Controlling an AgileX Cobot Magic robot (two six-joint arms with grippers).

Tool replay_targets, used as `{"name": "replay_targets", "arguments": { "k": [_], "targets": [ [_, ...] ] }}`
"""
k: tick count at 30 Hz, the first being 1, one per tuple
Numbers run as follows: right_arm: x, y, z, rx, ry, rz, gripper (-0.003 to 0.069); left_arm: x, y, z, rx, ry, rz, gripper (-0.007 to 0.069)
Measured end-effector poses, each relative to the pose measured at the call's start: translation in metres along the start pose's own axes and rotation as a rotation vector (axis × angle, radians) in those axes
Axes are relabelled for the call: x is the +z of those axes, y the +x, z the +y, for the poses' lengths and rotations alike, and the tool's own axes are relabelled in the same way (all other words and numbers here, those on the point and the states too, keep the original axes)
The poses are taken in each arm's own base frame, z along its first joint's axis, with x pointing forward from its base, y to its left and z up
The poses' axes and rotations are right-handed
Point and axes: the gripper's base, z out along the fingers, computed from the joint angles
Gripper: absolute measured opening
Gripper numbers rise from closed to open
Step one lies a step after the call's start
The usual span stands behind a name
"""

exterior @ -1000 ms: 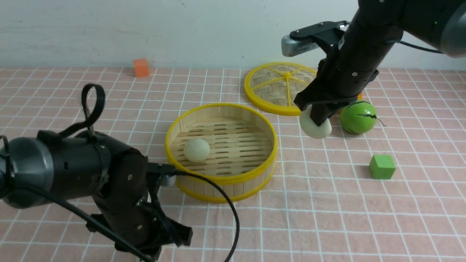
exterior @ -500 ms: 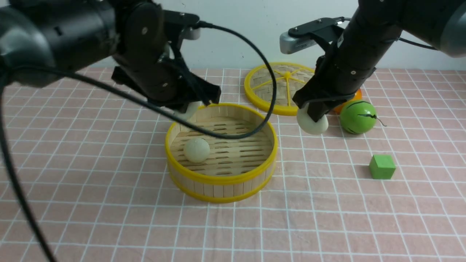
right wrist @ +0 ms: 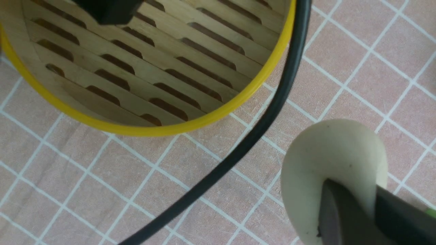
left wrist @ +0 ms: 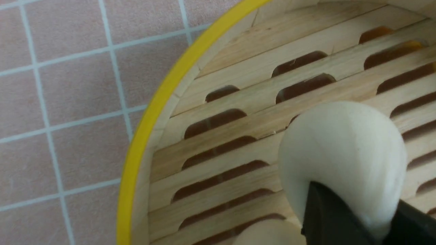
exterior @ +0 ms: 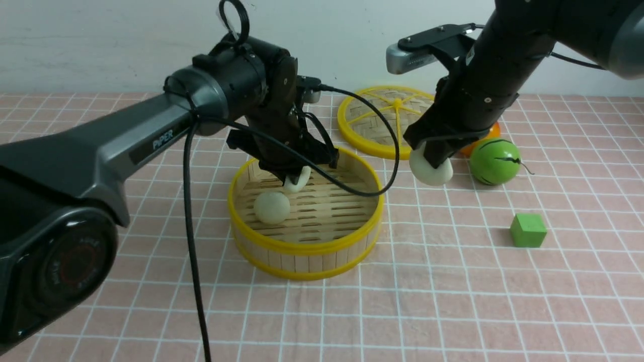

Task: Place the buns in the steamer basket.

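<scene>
The pink checked worktop (exterior: pixel 453 301) carried everything. The steamer basket (exterior: pixel 302 249) sat about midway between its left and right edges, and the flat woven lid (exterior: pixel 375 143) lay beyond it toward the far edge. The green striped melon (exterior: pixel 494 161) stood nearer the right edge, with a green cube (exterior: pixel 528 230) in front of it, toward the near edge. One bun (exterior: pixel 271 207) lay on the slatted floor in the left half of the basket. My left pincer (exterior: pixel 294 177) hung inside the ring of the rim, toward the basket's far side. Its jaws were narrow and pinched the second bun (exterior: pixel 299 183), which sat low over the slats, just beside the resting one. I could not tell whether it touched the floor. My right pincer (exterior: pixel 436 160) was nearly closed and squeezed the third bun (exterior: pixel 430 173) in the air over the cloth. That bun hung outside the basket's right rim, between the rim and the melon. I judged the step in hand to be the release of the second bun. My left jaws needed to spread and rise straight up so that neither bun was nudged. The left arm's cable (exterior: pixel 372 181) draped across the right side of the basket, so I reckoned my left arm had to clear out before my right carried its bun over the rim.
</scene>
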Motion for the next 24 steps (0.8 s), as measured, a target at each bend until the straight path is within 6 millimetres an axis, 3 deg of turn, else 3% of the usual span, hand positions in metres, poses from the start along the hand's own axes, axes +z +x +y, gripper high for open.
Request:
{"name": "replay_targets", "arguments": {
  "k": [2,4,6,7,10,13,15,16,18,20,21,22,24],
  "targets": [
    [0.0,0.0,0.0,0.0,0.001,-0.004,0.0029,0.002,0.0,-0.001,0.0,0.007,-0.003,0.0183],
    [0.0,-0.001,0.0,0.0,0.002,-0.013,0.0031,0.003,-0.001,-0.002,0.004,0.014,-0.012,0.0314],
    [0.0,-0.001,0.0,0.0,0.003,-0.014,0.0031,0.003,-0.001,-0.002,0.002,0.016,-0.013,0.0364],
    [0.0,-0.001,0.0,0.0,0.003,-0.016,0.0031,-0.001,-0.002,-0.002,0.002,0.015,-0.01,0.0438],
    [-0.001,-0.002,0.0,0.0,0.003,-0.021,0.0031,-0.013,-0.004,-0.001,0.001,0.011,0.001,0.0528],
    [-0.007,-0.008,0.003,0.011,-0.029,-0.057,0.0031,-0.058,-0.015,0.004,-0.012,0.017,-0.049,0.0587],
    [-0.009,-0.009,0.005,0.018,-0.045,-0.07,0.0031,-0.076,-0.018,0.007,-0.019,0.019,-0.076,0.0587],
    [-0.012,-0.012,0.008,0.019,-0.077,-0.095,0.0031,-0.109,-0.023,0.016,-0.032,0.017,-0.121,0.0577],
    [-0.012,-0.015,0.013,0.011,-0.112,-0.117,0.0031,-0.144,-0.024,0.027,-0.054,0.012,-0.165,0.0554],
    [-0.007,-0.018,0.02,-0.005,-0.137,-0.127,0.0031,-0.179,-0.022,0.039,-0.076,0.002,-0.203,0.0527],
    [-0.006,-0.019,0.02,-0.005,-0.139,-0.129,0.0031,-0.186,-0.021,0.042,-0.08,-0.001,-0.214,0.0524],
    [0.006,-0.021,0.029,-0.018,-0.156,-0.124,0.0031,-0.215,-0.015,0.051,-0.097,-0.013,-0.232,0.0489],
    [0.026,-0.024,0.041,-0.038,-0.17,-0.115,0.0032,-0.248,-0.007,0.059,-0.111,-0.03,-0.262,0.0447]
  ]
}}
